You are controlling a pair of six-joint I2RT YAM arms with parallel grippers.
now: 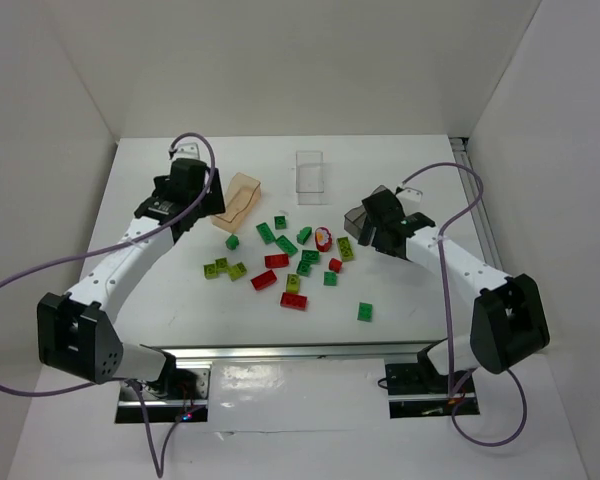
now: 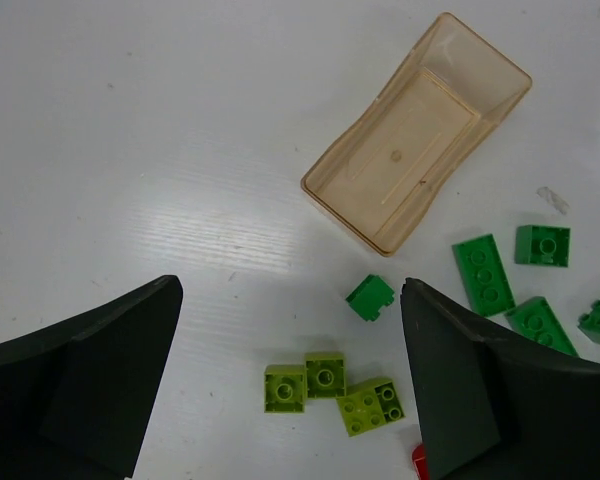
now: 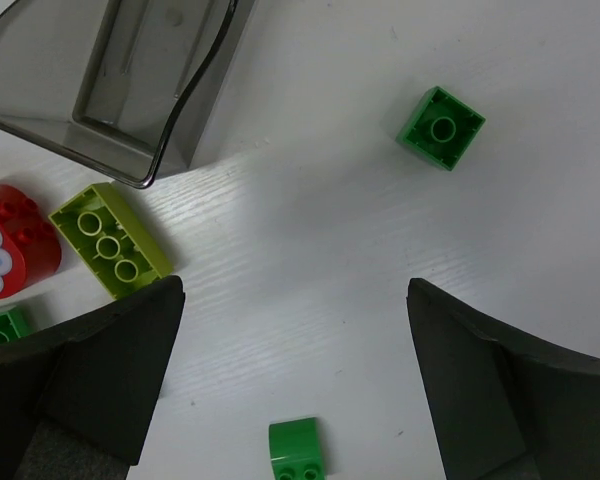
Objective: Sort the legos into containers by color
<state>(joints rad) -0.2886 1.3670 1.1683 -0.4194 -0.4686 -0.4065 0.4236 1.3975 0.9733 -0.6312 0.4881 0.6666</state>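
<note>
Several legos (image 1: 285,262) in dark green, yellow-green and red lie scattered mid-table. The orange-tan container (image 1: 237,198) is at the back left, the clear container (image 1: 309,170) behind the pile, and the smoky grey container (image 1: 354,218) at the right. My left gripper (image 1: 202,208) hovers open beside the orange-tan container (image 2: 420,130), with three yellow-green bricks (image 2: 325,385) on the table between its fingers. My right gripper (image 1: 372,228) hangs open next to the grey container (image 3: 130,80), holding nothing. A dark green brick (image 3: 298,450) lies below its gap.
White walls close in the table at the left, back and right. A red round piece with a flower print (image 3: 10,250) and a yellow-green brick (image 3: 110,240) lie by the grey container. One dark green brick (image 1: 365,312) sits apart toward the front.
</note>
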